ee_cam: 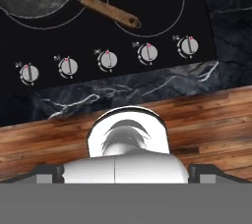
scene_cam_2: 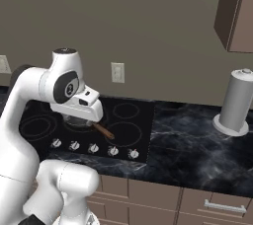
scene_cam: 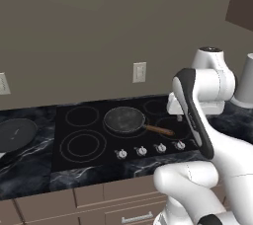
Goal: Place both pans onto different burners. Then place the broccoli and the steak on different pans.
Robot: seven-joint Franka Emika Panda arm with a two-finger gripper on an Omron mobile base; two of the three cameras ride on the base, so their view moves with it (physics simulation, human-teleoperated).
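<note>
1. The speckled pan [scene_cam: 124, 120] sits on the middle burner [scene_cam: 123, 120] of the cooktop [scene_cam: 64, 140], its wooden handle [scene_cam: 158, 130] pointing toward the cooktop's right side.
2. The black pan [scene_cam: 16, 134] lies on the desk [scene_cam: 29, 169], beside the cooktop's far side from the arm, off any burner.
3. The tool hangs above the cooktop's knob edge, released and empty, jaws wide.
4. Step in hand, I judge: one pan is placed; the black one is next.
5. The next move calls for swinging across the cooktop to the black pan, gripping its rim or handle, then setting it on a free ring [scene_cam: 82, 116].
</note>
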